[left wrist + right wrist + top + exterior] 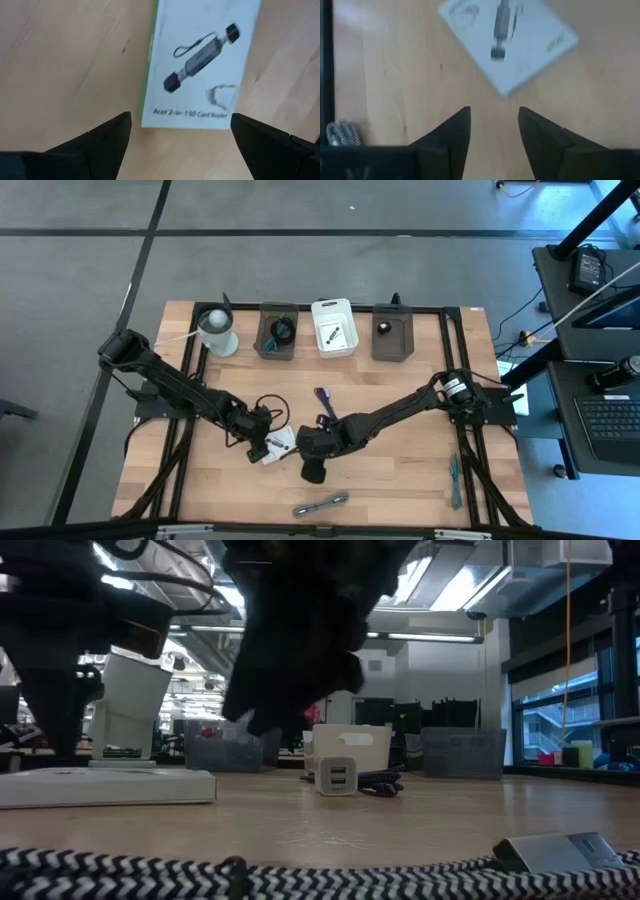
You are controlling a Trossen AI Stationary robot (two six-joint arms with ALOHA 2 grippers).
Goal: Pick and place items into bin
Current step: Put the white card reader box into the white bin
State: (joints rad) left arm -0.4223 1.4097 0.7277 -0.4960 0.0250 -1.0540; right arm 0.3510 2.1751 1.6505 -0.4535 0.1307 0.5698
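both grippers meet over the middle of the pale wooden slatted table (pixel 400 470), just above a flat white printed card box with a picture of a card reader on it (pixel 279 442), which lies on the boards between them; the left gripper (pixel 180 132) has its dark fingers spread wide either side of the box's near edge, and the right gripper (pixel 494 127) hangs with its fingers parted a little, holding nothing, the box just beyond its tips; along the far edge stand a pale round cup with a ball (pixel 217 330), two grey bins (pixel 276 345) (pixel 392 340) and a white bin (pixel 333 327); a purple strap (pixel 322 397) lies behind the right gripper, a bundled grey cable near the front edge, a bundled teal cable (pixel 453 478) off to the right; the low view shows a white charger cube (pixel 337 776) and a black-and-white braided cable (pixel 250 870) close to the lens, with a lit workshop behind; the arms block much of that view
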